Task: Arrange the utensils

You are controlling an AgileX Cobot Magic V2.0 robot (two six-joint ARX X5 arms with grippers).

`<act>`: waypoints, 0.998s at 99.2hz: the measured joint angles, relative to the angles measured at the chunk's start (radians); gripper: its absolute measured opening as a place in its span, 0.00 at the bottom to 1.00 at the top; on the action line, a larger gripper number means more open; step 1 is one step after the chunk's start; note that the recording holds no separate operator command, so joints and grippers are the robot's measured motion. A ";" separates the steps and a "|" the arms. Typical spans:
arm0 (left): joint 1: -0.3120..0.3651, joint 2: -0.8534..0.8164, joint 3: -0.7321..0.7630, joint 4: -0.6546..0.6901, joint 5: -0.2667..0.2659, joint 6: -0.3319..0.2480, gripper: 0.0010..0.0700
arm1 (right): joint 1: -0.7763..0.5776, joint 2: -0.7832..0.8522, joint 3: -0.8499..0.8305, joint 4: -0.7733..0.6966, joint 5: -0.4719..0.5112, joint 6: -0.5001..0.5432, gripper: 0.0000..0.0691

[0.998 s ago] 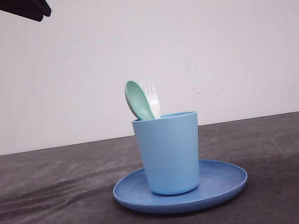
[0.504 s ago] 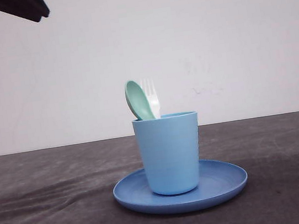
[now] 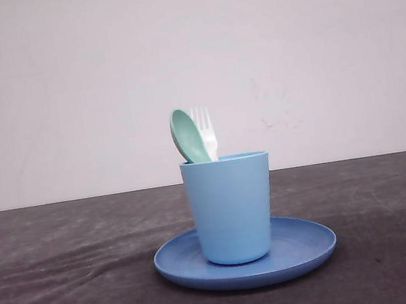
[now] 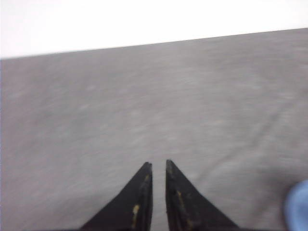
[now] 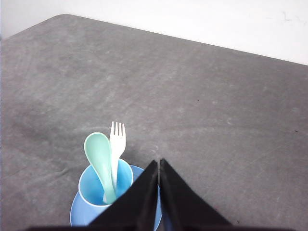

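Observation:
The pale green spoon and the white fork stand side by side, heads up, in the light blue cup on the blue round plate. In the right wrist view the spoon and fork lean against the cup's far wall. My right gripper is held high and back, short of the plate and cup, shut and holding nothing. My left gripper is over bare cloth, its fingers almost together with a thin gap and nothing between them.
A dark grey cloth covers the table up to a plain white wall. A blurred blue edge shows at the corner of the left wrist view. Open cloth lies on both sides of the plate.
The dark arm tip at the front view's upper left has drawn away and left the frame. Cup, plate, spoon and fork have not moved.

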 joint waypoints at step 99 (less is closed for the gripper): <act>0.397 -0.576 -0.650 0.225 0.132 0.012 0.02 | 0.000 0.000 0.000 0.000 0.000 0.000 0.01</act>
